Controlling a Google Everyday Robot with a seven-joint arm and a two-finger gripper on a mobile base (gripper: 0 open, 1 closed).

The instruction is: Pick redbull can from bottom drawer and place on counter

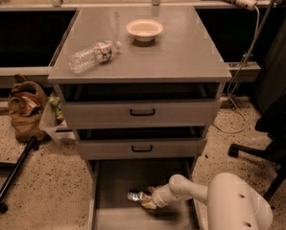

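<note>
The redbull can point(136, 196) lies on its side in the open bottom drawer point(115, 186), silver and blue. My gripper point(148, 200) reaches down into the drawer from the white arm at the lower right and sits right against the can's right end. The grey counter point(181, 51) is the cabinet's top, above the two shallower drawers.
A clear plastic bottle point(92, 55) lies on its side on the counter's left. A pale bowl point(144, 29) stands near the back. A brown bag point(25, 109) and a black pole point(13, 174) are on the floor at the left. A chair base point(272, 152) is at the right.
</note>
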